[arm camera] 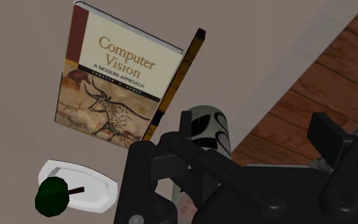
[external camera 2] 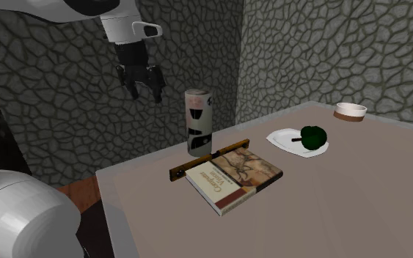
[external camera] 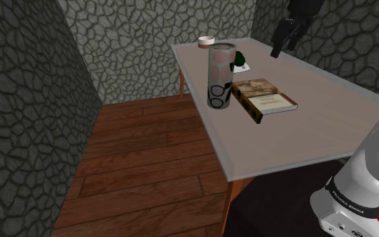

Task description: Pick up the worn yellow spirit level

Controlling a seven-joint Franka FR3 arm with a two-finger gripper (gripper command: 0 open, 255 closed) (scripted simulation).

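Second exterior view, left to right: end effector point(external camera 2: 146, 93) above the bench point(external camera 2: 373, 192), fingers apart, holding nothing. Patterned can point(external camera 2: 198, 122) upright. Spirit level point(external camera 2: 206, 160): thin bar, dull yellow with dark scuffed patches, lying flat between can and book point(external camera 2: 235, 176), apparently touching the book's long edge.

worn matt spirit level point(arm camera: 176, 83), wooden floor point(external camera: 147, 155)

Worn yellow level point(arm camera: 179, 79), green toy tree (white plate point(arm camera: 98, 194))
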